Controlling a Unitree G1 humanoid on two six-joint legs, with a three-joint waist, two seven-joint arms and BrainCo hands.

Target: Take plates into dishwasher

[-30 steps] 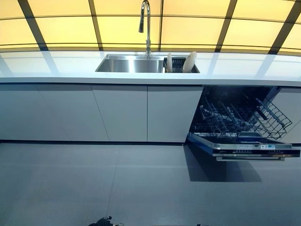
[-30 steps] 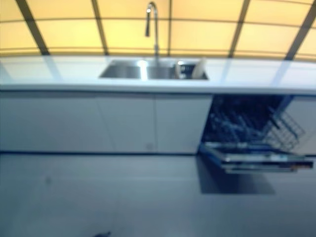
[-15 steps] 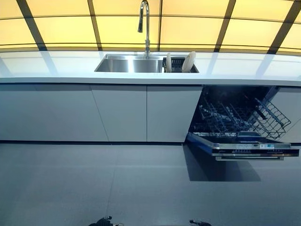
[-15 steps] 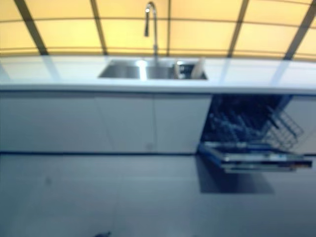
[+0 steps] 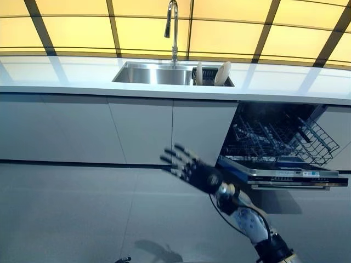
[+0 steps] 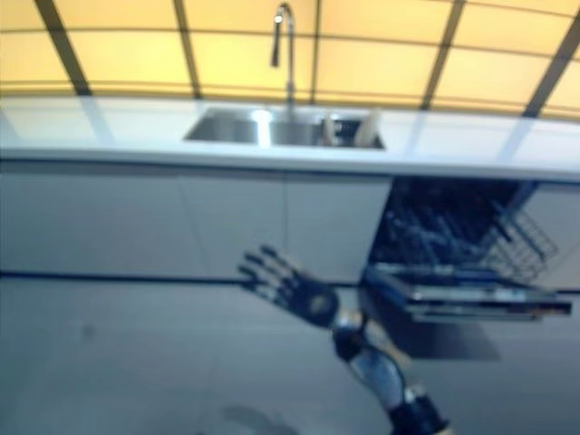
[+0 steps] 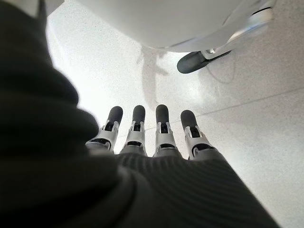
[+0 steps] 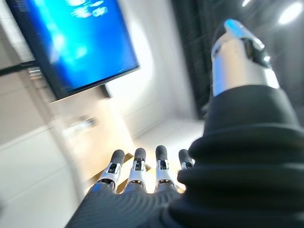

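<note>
Two pale plates (image 5: 221, 73) stand on edge in a dark rack at the right end of the steel sink (image 5: 153, 75). The dishwasher (image 5: 277, 145) is open at the right under the counter, with its door (image 5: 285, 174) folded down and its wire rack (image 5: 285, 138) pulled out. My right hand (image 5: 189, 167) is raised in mid-air in front of the cabinets, left of the dishwasher door, with fingers spread and empty. It also shows in the right wrist view (image 8: 142, 173). My left hand (image 7: 147, 137) shows in its wrist view and just barely at the bottom edge of the left eye view, fingers straight, pointing at the floor and holding nothing.
A tall tap (image 5: 173, 24) stands behind the sink. The white counter (image 5: 66, 74) runs the whole width over grey cabinet fronts (image 5: 140, 131). Grey floor (image 5: 82, 213) lies between me and the cabinets. The open dishwasher door juts out low over the floor.
My right arm has risen into the eye views from the lower right, hand open. The whole picture has shifted slightly, so the camera moved. Plates and dishwasher are unchanged.
</note>
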